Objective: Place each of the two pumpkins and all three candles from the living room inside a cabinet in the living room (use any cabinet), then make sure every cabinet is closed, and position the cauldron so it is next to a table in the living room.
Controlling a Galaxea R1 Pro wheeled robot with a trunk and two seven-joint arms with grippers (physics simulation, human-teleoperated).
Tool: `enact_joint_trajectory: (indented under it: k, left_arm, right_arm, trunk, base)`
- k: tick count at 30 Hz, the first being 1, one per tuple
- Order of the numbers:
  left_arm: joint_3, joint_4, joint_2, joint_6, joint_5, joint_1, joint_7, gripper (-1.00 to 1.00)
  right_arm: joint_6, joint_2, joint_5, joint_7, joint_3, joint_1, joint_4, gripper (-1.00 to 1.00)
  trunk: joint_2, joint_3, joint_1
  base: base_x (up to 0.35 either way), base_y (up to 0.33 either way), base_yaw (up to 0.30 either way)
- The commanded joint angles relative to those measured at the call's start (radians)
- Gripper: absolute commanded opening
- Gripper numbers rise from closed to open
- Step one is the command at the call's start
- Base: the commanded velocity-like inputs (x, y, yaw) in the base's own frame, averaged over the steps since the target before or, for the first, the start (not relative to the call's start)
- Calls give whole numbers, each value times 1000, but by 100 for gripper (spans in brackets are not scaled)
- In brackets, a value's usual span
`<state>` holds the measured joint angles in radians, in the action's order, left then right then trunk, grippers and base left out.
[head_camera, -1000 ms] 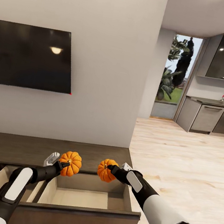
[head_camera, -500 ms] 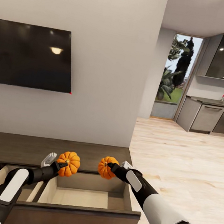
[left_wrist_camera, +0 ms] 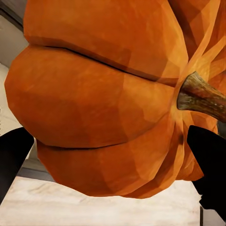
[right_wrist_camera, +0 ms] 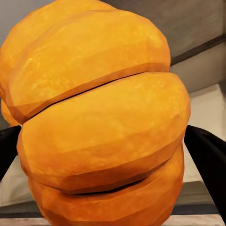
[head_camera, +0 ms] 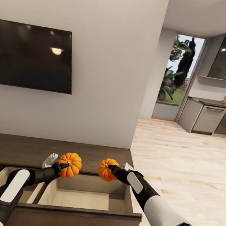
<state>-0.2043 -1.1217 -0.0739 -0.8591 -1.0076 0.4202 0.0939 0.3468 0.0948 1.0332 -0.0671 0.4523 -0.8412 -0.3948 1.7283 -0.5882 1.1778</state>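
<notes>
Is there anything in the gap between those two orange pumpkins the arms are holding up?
No: in the head view the left pumpkin and the right pumpkin hang apart, with a bare gap; behind it shows the dark cabinet top.

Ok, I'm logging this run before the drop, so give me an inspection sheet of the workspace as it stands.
Surface: dark brown cabinet top against the wall; two drawers pulled open, right drawer with a pale wood inside and nothing seen in it.
Job's things: left pumpkin and right pumpkin both held in the air over the back of the right drawer; candles, cauldron, table: nothing seen.
Clutter: nothing seen.
Grippers: left gripper shut on the left pumpkin; right gripper shut on the right pumpkin.
Cables: nothing seen.
Surroundings: wall-mounted TV, pale wood floor, kitchen units beyond, glass door with plants outside.
</notes>
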Motion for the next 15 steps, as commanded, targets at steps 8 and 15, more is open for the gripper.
enact_joint_trajectory:
  k: [8, 15]
  left_arm:
    - [2, -3, 19, -5, -11, 19, 365, -100]
    - [3, -3, 63, -5, -11, 39, 528, -100]
  right_arm:
    - [11, 1, 12, -162, 5, -1, -2, -100]
    - [47, 2, 11, -244, 3, -1, -4, -100]
  trunk:
    - [1, -1, 0]
    - [1, -1, 0]
  base:
    - [0, 0, 0]
    - [0, 0, 0]
